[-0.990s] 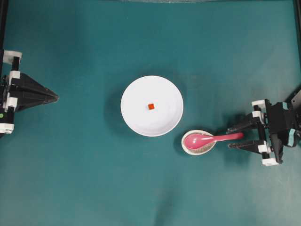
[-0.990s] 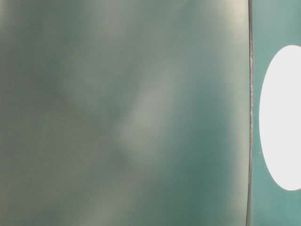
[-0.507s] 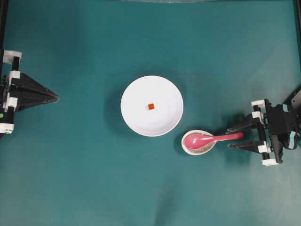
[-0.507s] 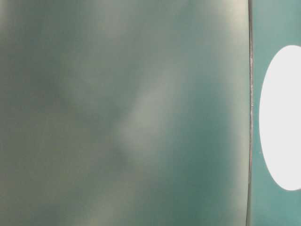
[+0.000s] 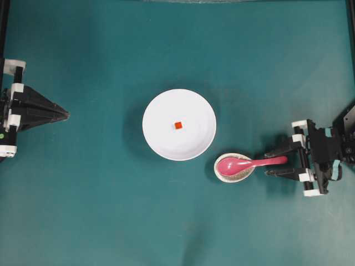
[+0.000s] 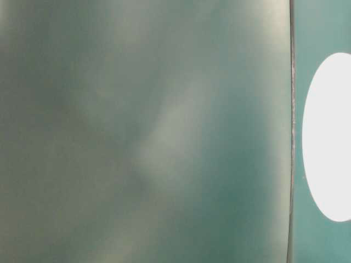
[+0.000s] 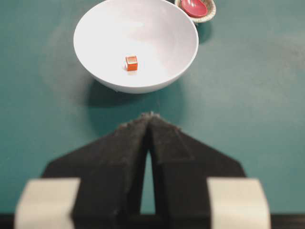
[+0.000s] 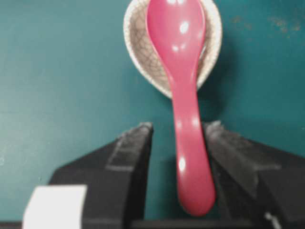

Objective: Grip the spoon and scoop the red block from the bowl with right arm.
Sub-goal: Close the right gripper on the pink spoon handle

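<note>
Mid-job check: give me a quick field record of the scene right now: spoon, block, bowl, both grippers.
spoon: glossy pink soup spoon, scoop resting in a small speckled oval dish, handle pointing toward the right gripper
red block: tiny red-orange cube lying in the middle of the bowl
bowl: large round white bowl, mid-table, apart from the dish
right gripper: jaws open, one on each side of the handle end; in the wrist view a gap shows on at least one side
left gripper: shut, empty, far from the bowl
table: teal surface

Right claw (image 5: 269,163) low, fingers parted — pointing toward centre; left claw (image 5: 65,114) pinched to a point — parked at the edge.
</note>
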Robot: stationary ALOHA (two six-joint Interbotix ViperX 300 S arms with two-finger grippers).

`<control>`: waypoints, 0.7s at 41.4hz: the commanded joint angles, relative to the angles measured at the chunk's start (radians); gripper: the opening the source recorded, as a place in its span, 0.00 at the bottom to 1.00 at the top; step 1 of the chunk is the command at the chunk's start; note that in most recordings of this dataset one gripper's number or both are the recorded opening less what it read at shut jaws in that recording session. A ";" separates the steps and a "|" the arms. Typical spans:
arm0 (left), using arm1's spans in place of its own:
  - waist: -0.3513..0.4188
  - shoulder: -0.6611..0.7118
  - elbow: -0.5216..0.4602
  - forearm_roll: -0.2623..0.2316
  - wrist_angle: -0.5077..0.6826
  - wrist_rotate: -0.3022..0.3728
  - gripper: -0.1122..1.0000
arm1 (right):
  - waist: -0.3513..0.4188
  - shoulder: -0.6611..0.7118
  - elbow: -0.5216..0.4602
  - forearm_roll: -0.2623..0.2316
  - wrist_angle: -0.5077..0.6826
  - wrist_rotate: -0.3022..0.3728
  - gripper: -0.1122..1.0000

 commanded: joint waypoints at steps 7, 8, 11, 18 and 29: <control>-0.002 0.006 -0.026 0.003 -0.005 0.000 0.10 | -0.002 -0.003 -0.009 0.002 -0.014 -0.005 0.50; -0.002 0.006 -0.026 0.003 -0.005 0.000 0.10 | -0.003 -0.003 -0.009 0.002 -0.014 -0.005 0.50; -0.002 0.006 -0.025 0.003 -0.005 0.002 0.10 | -0.003 -0.003 -0.009 0.002 -0.014 -0.006 0.49; -0.002 0.006 -0.025 0.003 -0.003 0.002 0.10 | -0.011 -0.003 -0.014 0.003 -0.014 -0.018 0.49; -0.002 0.006 -0.025 0.003 -0.003 0.002 0.10 | -0.023 -0.003 -0.014 0.002 -0.018 -0.025 0.49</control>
